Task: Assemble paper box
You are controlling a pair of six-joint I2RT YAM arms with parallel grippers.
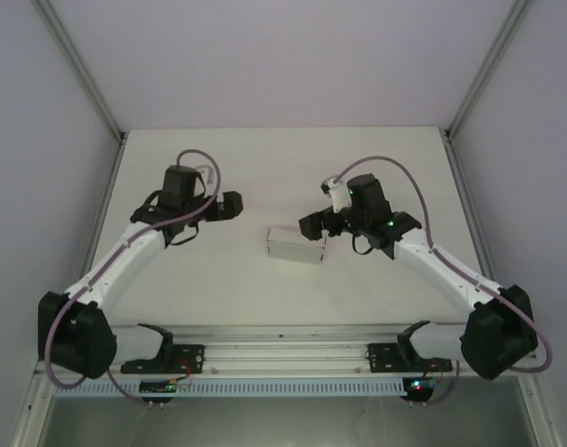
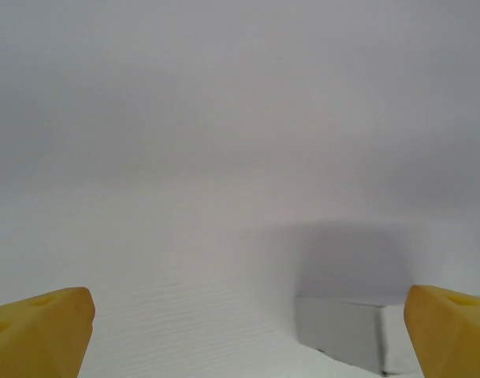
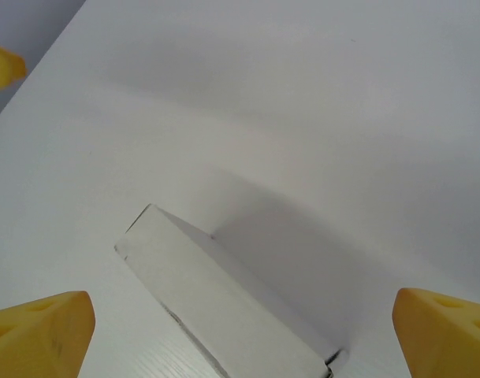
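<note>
Assembly looks all but complete on the white table (image 1: 264, 168), where two arms flank a folded paper box (image 1: 295, 244) lying near the centre of the work surface. The left arm (image 1: 125, 256) reaches in from one side, with the left gripper (image 1: 231, 205) well apart from the box, its jaws spread wide and holding nothing. The right arm (image 1: 441, 265) angles in from the other side, and the right gripper (image 1: 313, 224) hovers well above the box's right end, its jaws likewise wide and empty. The box rests free on the table, gripped by neither. It reads as a small, shallow, closed rectangular form in plain white card, with crisp edges and its long side facing the arms' bases. In the right wrist view the top panel looks flat and shut. A small dark gap at one corner may be a flap not fully seated, though the view is too tight to be sure. What remains, on this evidence, is at most a final press or tuck. Yellow fingertips (image 2: 42, 331) frame the wrist views at either edge.
</note>
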